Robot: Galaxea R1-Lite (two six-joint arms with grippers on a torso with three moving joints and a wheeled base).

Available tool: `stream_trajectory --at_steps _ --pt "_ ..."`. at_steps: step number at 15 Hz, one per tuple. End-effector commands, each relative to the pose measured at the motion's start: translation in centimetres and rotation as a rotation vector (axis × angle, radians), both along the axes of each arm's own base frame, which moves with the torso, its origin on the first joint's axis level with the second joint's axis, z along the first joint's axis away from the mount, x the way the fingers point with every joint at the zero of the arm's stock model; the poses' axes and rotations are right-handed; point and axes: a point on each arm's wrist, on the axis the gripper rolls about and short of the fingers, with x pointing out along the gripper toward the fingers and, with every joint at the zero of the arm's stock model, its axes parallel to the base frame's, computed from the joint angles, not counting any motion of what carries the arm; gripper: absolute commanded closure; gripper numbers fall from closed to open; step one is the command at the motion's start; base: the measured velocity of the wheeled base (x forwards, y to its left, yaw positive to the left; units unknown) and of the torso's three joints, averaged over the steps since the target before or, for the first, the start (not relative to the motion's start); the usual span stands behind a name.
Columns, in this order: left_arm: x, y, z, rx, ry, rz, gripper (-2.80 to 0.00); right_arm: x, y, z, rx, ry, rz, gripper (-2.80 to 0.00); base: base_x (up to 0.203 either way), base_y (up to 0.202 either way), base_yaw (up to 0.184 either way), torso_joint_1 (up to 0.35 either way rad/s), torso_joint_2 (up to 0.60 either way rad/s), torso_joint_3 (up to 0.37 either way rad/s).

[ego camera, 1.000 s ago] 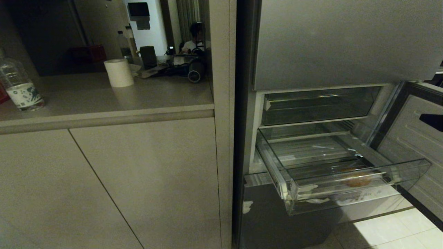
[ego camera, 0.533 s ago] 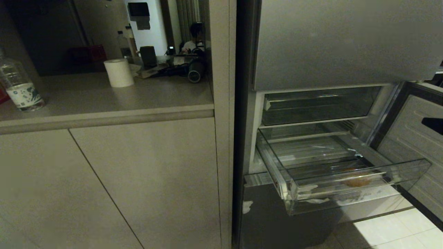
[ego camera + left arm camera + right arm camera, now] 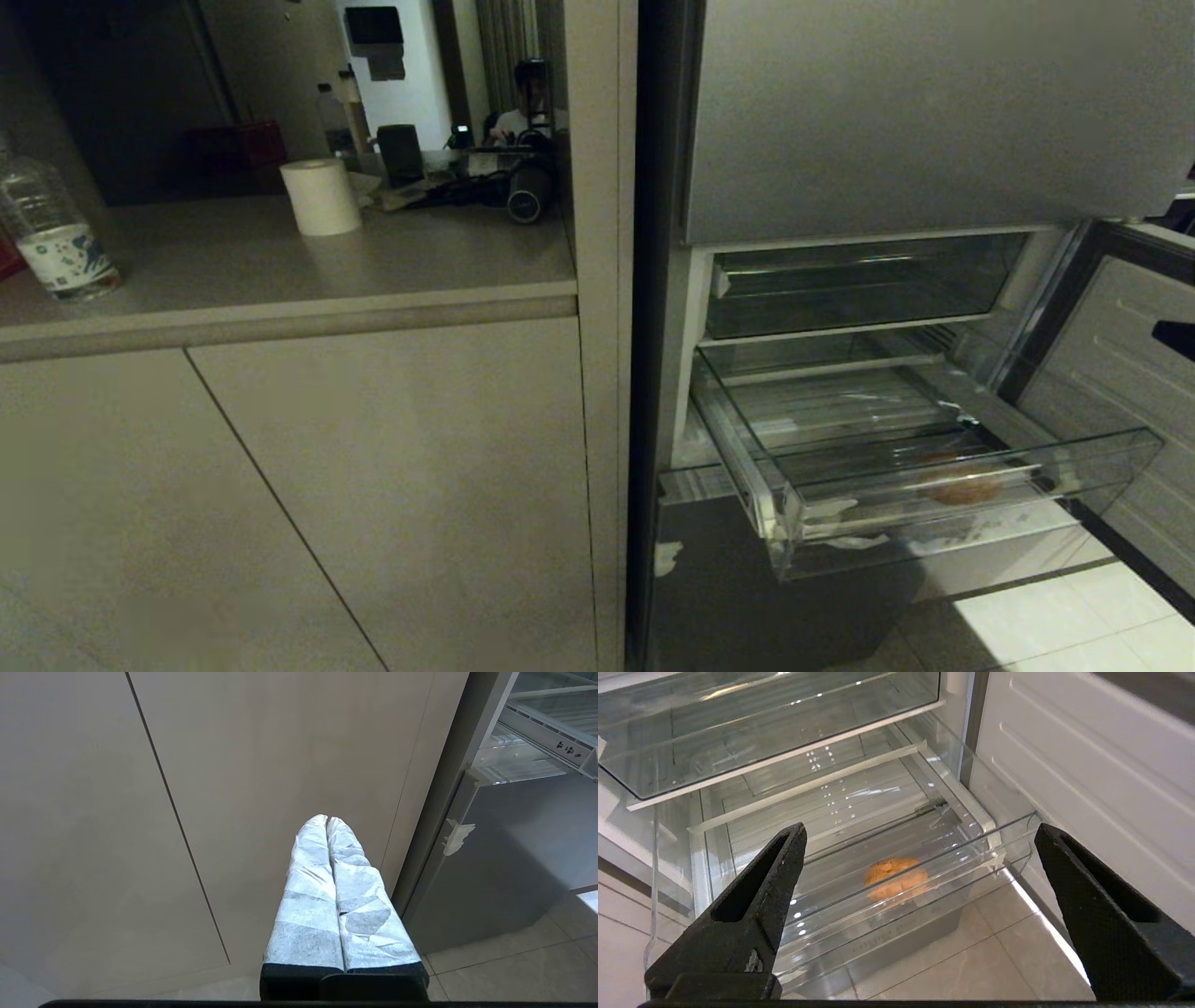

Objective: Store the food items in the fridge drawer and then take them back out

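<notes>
We see the fridge drawer [image 3: 934,485] pulled out with only the orange-brown food item [image 3: 896,884] lying near its front right, no green piece in view, while our right gripper [image 3: 920,896] hangs empty and wide open and our left gripper [image 3: 329,823] stays pressed closed and empty, so the task looks unfinished.

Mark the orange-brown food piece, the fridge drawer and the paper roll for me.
orange-brown food piece [image 3: 896,884]: right wrist view, middle of the piece.
fridge drawer [image 3: 934,551]: head view, clear front wall beside the torn sticker scraps.
paper roll [image 3: 322,201]: head view, side of the white roll on the counter.
</notes>
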Motion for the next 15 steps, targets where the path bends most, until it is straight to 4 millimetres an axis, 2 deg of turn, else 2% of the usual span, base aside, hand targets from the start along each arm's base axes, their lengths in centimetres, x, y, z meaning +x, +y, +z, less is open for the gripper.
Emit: stream_trajectory --at_steps 1,3,9,15 --pt "0.0 0.0 0.0 0.0 0.001 0.0 0.0 0.0 0.0 0.2 -0.013 -0.006 0.0 -2.8 0.0 0.0 0.0 0.0 0.0 0.0" --pt "0.0 0.0 0.0 0.0 0.001 0.0 0.0 -0.2 0.0 -0.1 -0.029 0.01 0.005 -2.8 0.049 0.0 0.001 -0.006 0.0 0.001" --pt "0.0 0.0 0.0 0.0 0.001 0.0 0.0 -0.2 0.0 -1.0 -0.045 0.052 0.014 -2.8 0.192 0.0 0.0 0.006 0.0 0.002" --pt "0.0 0.0 0.0 0.0 0.001 0.0 0.0 1.2 -0.2 -3.1 -0.021 0.398 0.037 -2.8 0.022 0.0 0.001 0.003 0.0 0.0"
